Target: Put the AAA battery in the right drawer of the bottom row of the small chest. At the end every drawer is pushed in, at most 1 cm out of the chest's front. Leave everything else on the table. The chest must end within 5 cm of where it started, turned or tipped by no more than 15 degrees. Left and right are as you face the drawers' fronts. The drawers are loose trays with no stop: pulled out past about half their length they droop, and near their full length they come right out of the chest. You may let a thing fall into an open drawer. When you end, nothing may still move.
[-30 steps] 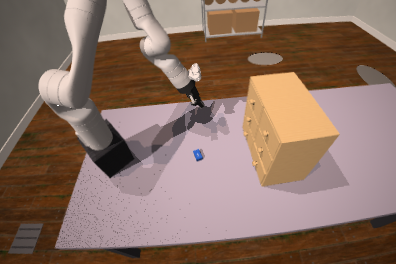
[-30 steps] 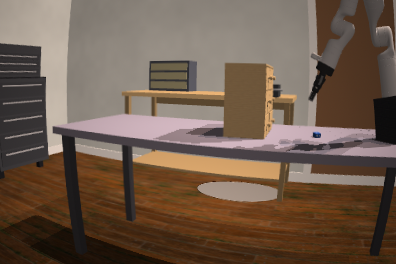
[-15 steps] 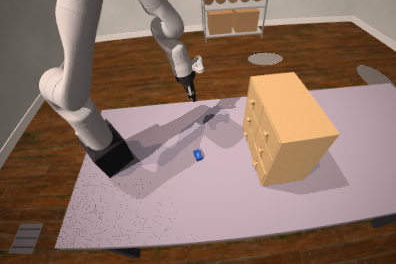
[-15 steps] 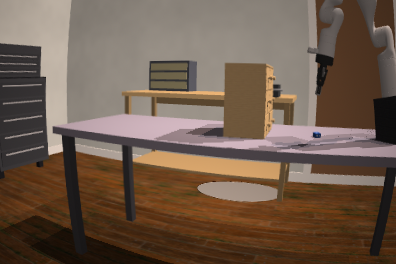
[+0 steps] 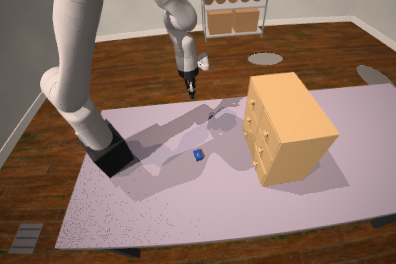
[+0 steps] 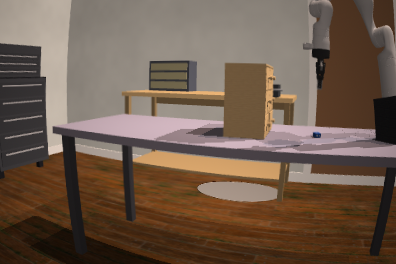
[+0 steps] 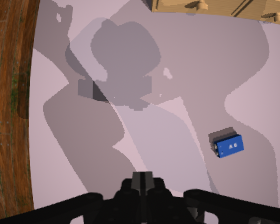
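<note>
The small wooden chest [image 5: 287, 128] stands on the right half of the table, its drawer fronts facing left, and all its drawers look pushed in. A small blue block, likely the AAA battery, lies on the table left of the chest, seen in the wrist view [image 7: 99, 91] too. My gripper [image 5: 192, 94] [image 6: 320, 83] [image 7: 143, 184] hangs high above the table's far edge, points down, and is shut and empty.
The small blue block [image 5: 198, 155] [image 7: 226, 145] lies on the table left of the chest's front. The arm's black base [image 5: 112, 153] sits at the table's left. A second table with a grey box [image 6: 172, 75] stands behind.
</note>
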Robot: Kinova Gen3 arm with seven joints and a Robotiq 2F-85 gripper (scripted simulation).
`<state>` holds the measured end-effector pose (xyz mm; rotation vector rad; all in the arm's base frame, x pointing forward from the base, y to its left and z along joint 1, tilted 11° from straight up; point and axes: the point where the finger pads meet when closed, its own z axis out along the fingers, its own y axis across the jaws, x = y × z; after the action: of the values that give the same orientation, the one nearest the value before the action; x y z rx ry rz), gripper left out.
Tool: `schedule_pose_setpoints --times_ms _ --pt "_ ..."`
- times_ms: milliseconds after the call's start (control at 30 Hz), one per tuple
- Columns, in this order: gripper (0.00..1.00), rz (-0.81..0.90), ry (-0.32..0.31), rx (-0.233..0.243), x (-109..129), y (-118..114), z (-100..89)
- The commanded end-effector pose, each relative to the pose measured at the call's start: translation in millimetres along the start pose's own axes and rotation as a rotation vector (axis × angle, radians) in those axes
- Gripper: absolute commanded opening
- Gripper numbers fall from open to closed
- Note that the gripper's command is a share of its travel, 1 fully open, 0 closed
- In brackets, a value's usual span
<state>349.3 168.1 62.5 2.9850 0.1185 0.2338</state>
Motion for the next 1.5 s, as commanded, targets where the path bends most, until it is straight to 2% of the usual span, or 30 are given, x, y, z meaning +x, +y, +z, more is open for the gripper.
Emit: schedule_pose_setpoints --times_ms 0,333,1233,1267,1467 --pt "0.0 0.023 -0.002 0.005 6.5 5.0 -2.4" --pt "0.0 0.021 -0.032 0.008 4.3 4.6 -6.4" --pt "0.0 0.021 -0.034 0.008 4.2 4.6 -6.7" --pt "1.0 0.021 -0.034 0.008 4.2 4.6 -6.7" --pt "1.0 0.021 -0.034 0.008 4.2 4.6 -6.7"
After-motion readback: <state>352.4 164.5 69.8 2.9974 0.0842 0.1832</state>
